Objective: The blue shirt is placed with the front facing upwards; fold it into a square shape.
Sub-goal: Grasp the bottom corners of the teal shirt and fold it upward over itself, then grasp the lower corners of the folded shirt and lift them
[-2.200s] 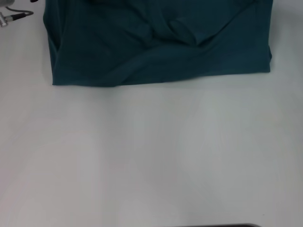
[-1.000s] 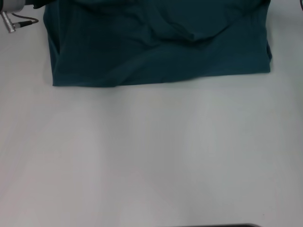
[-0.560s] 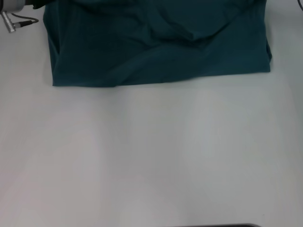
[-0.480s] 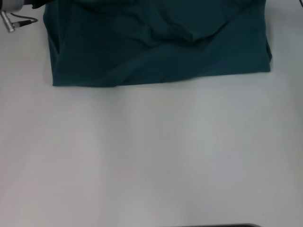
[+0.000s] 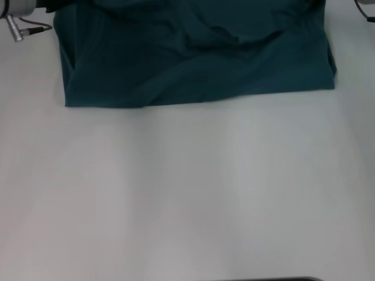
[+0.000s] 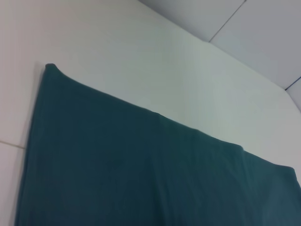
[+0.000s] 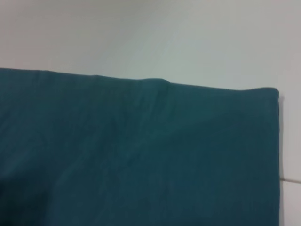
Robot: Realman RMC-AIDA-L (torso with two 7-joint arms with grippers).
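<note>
Blue shirt (image 5: 199,58) lies folded, long axis crosswise, on the table's (image 5: 187,193) far half; left gripper (image 5: 17,12) sits at its far-left corner, jaws shut.

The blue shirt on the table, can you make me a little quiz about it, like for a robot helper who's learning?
1. True or false: the blue shirt lies at the far side of the white table, away from the robot.
2. In the head view, what fills the near part of the table? A) bare white surface B) a second shirt C) a box
3. Fill in: in the head view the shirt's near edge looks fairly ____, while its top shows wrinkles.

Key
1. True. It sits along the top of the head view.
2. A.
3. Straight. The creases bunch near the middle. Part of the left arm shows at the far left corner and a bit of the right arm at the far right corner; no claw tips are seen.
</note>
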